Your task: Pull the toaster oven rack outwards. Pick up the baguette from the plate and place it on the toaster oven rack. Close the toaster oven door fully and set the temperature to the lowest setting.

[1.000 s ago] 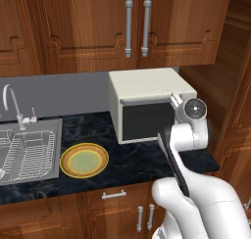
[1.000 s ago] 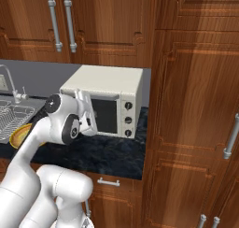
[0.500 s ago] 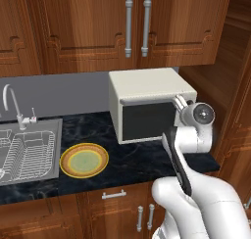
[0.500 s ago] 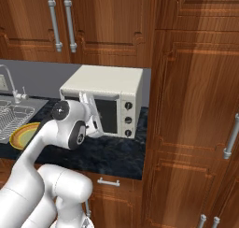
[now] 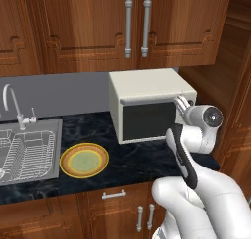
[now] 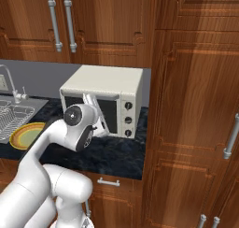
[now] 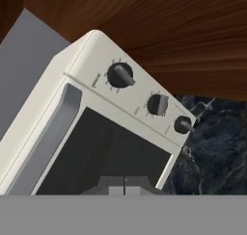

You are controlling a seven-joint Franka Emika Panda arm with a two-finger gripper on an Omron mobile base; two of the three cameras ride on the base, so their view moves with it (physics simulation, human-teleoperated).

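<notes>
The cream-white toaster oven (image 5: 147, 83) stands on the dark counter, and its toaster oven door (image 5: 148, 120) is closed flat against the front. In the hand view the toaster oven (image 7: 82, 60) appears tilted, with three round knobs (image 7: 120, 75) down its right panel. My gripper (image 7: 124, 186) is shut and empty, just in front of the door's dark glass. From the base, my gripper (image 5: 180, 104) sits at the oven's front right. The plate (image 5: 84, 160) lies bare left of the oven. The baguette and the toaster oven rack are hidden.
A sink with a wire dish basket (image 5: 24, 150) and a tap (image 5: 14, 106) lies at the left. Wooden wall cabinets (image 5: 137, 27) hang above the oven. A tall wooden cabinet (image 6: 196, 105) rises right beside the oven.
My hand has shifted to the right along the oven's front, toward the knob panel. The door stays closed and the plate has not moved.
</notes>
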